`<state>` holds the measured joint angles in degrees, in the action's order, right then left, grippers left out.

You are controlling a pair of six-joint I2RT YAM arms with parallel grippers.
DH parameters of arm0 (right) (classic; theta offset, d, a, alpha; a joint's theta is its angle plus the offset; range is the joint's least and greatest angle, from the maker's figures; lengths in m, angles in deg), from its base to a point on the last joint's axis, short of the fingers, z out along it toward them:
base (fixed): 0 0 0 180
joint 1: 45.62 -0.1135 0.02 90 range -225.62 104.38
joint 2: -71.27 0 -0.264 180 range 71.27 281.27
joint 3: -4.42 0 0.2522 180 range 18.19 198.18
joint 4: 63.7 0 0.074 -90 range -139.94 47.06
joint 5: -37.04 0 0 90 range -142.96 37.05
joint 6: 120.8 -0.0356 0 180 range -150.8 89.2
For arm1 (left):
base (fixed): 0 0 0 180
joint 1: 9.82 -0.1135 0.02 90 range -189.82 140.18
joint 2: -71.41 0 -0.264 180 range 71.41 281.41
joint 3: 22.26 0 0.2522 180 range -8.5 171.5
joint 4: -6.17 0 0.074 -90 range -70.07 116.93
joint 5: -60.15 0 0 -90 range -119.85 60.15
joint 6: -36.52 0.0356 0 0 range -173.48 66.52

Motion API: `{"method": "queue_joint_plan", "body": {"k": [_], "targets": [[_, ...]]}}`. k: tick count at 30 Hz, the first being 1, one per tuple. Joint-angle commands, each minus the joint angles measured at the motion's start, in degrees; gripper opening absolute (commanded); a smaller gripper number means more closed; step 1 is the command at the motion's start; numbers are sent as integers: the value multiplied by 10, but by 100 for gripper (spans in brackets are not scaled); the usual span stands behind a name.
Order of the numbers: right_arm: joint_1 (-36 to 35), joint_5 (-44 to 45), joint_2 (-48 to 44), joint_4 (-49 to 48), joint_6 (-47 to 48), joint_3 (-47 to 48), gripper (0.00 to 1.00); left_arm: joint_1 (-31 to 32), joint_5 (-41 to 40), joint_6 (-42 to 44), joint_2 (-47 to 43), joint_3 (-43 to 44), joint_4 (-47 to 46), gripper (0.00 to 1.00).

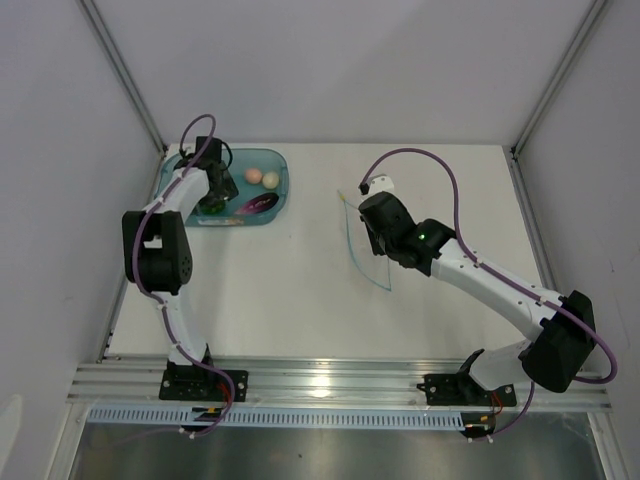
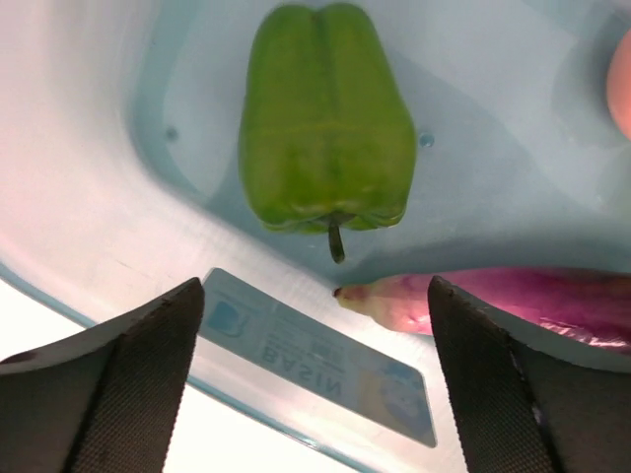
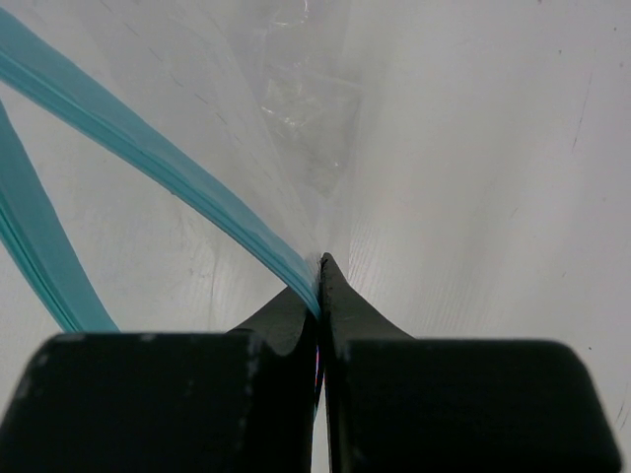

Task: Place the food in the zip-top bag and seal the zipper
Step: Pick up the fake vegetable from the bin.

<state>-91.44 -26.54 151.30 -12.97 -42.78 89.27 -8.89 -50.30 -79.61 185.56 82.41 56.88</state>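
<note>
Only the top view shows the teal translucent tub whole: two pale egg-shaped balls, a green toy pepper, a purple toy eggplant — the left gripper, fingers wide apart, hangs over the last two. Well right, the right gripper clamps the light-blue zipper strip of the clear floppy bag.

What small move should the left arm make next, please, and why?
Probably lower the open left gripper around the green toy pepper lying in the teal plastic tub and close: the right gripper pinches the clear bag's light-blue zipper strip.
</note>
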Motion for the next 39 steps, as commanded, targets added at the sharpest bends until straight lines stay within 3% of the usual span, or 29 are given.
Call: {"method": "queue_joint_plan", "body": {"k": [1,16,23,29,39], "targets": [[2,-2,-8,-12,-8,1,0,-8,-20,-15,-30,25,9,100],[4,-11,-5,-19,-8,-5,0,-45,14,-17,84,164,59,100],[10,-17,-4,-26,-7,-8,0,-46,67,-16,103,168,44,99],[12,-21,-5,-28,-7,-11,0,-45,58,-18,135,211,94,99],[14,-24,-7,-30,-7,-13,0,-45,48,-13,147,213,99,99]]}}
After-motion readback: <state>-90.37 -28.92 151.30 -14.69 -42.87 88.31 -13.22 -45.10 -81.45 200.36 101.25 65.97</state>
